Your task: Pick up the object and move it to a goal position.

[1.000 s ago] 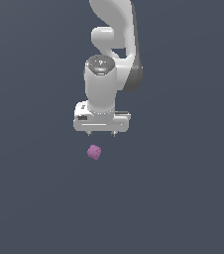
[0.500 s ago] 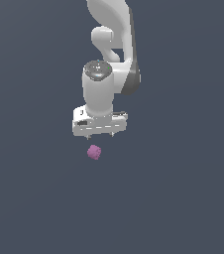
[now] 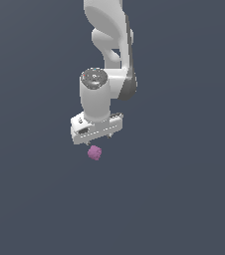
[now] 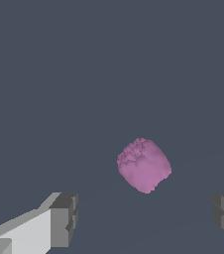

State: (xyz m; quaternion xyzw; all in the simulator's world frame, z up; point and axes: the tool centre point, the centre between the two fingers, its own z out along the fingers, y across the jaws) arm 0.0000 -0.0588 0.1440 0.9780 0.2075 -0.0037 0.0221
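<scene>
One small pink-purple lump (image 3: 94,152), the object to be picked up, lies on the dark grey floor (image 3: 184,199) just below the white gripper (image 3: 95,137) in the exterior view, apart from it. The wrist view shows the fingers (image 4: 63,219) spread wide and empty, with the lump (image 4: 143,165) ahead of the gap, about midway between them. A good approach would likely centre the gap over the lump first, then descend straight so both pads meet opposite flattish faces, since the bumpy surface may slip if pinched on a corner.
</scene>
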